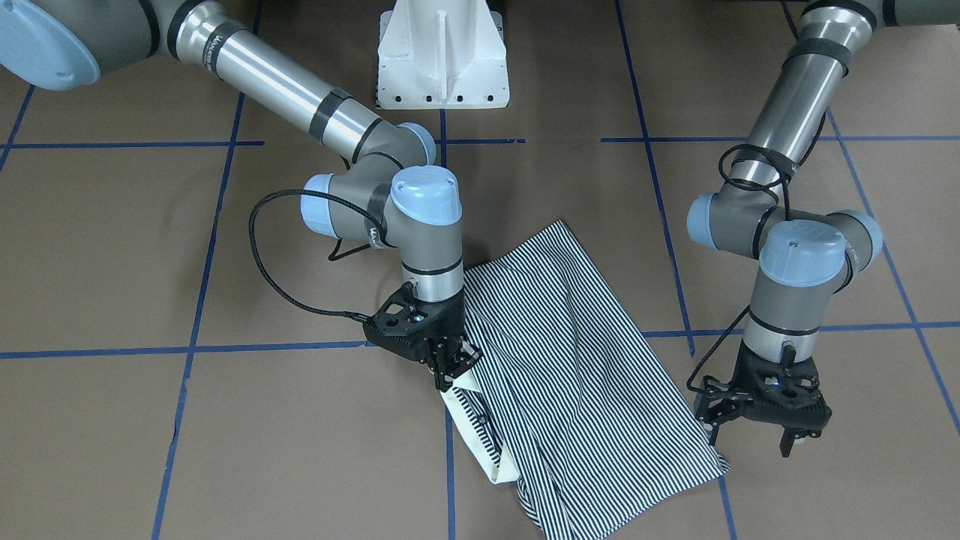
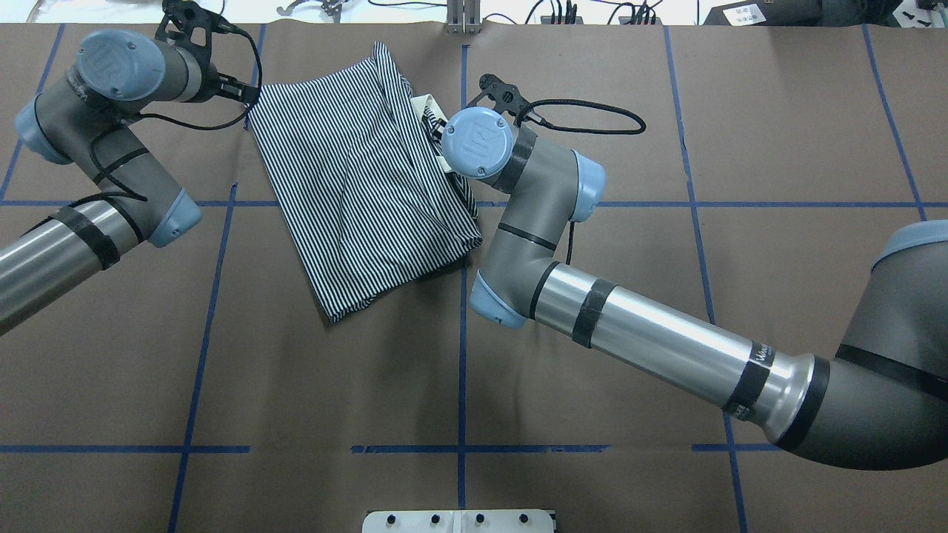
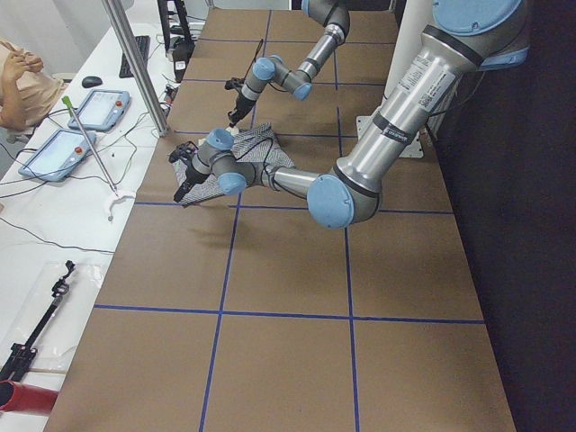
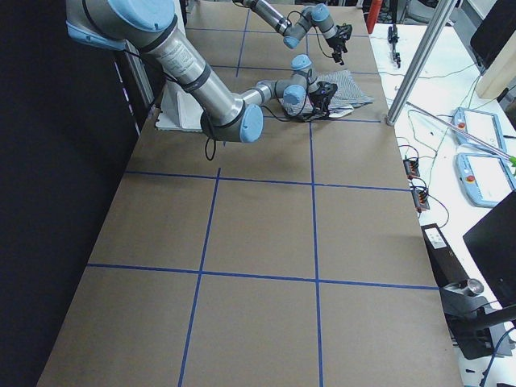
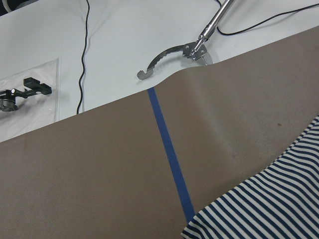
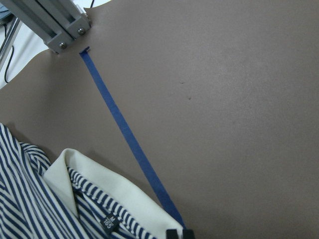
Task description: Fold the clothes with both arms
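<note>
Right claw (image 1: 452, 365) pinched on the cream collar (image 6: 99, 179) of the striped polo shirt (image 1: 570, 352); left claw (image 1: 750, 439) spread open
Neck label (image 6: 107, 222) shows a small white emblem; both wrists point down, shirt folded flat at the far middle of the table (image 2: 666, 333), left claw beside its corner

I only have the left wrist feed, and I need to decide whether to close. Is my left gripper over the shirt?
Observer: No. The left gripper hangs open just beside the polo shirt's corner, over bare table.
Operator: And the other arm?
Observer: The right gripper looks shut on the cream collar.
Operator: Is the shirt lying flat?
Observer: It is folded into a rough rectangle, askew to the blue tape lines.
</note>
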Motion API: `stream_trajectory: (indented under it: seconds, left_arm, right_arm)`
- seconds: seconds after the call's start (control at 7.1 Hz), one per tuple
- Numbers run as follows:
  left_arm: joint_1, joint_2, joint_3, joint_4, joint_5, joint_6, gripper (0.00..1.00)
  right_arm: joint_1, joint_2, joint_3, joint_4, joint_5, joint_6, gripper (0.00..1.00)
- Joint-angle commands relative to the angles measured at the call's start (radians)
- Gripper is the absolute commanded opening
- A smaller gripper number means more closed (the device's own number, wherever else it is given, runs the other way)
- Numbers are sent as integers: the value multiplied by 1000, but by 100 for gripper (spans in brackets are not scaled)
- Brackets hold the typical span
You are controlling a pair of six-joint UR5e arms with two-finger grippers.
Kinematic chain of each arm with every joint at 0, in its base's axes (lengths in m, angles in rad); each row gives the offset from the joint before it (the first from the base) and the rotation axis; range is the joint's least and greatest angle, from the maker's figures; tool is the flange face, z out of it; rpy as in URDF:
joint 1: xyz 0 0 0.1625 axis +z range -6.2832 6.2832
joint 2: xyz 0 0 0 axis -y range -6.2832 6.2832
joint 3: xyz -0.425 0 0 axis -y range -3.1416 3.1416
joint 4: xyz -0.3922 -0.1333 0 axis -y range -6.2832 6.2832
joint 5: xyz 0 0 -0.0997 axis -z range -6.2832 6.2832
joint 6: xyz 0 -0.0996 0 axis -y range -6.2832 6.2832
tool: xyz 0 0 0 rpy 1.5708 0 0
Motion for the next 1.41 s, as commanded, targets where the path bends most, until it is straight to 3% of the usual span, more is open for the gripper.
stream_trajectory:
  seconds: [0.0,0.14,0.42,0.7,0.84,0.99,1.27]
  left_arm:
    - [2,5,-19,0,0,0,100]
    - [3,5,-22,0,0,0,100]
    - [5,4,-22,0,0,0,100]
    - [8,4,-24,0,0,-2,100]
    - [8,4,-24,0,0,-2,100]
    - [8,4,-24,0,-1,0,100]
    - [8,4,-24,0,-23,-2,100]
  right_arm:
    - [-15,-225,263,0,-3,-4,0]
    - [-50,-349,410,0,-25,-5,0]
    - [-137,-513,589,0,-110,-5,0]
    - [-165,-564,622,0,-132,-11,0]
    - [-167,-571,623,0,-117,-119,97]
    - [-158,-573,652,-8,-83,-239,100]
    - [-93,-524,697,-214,59,-357,100]
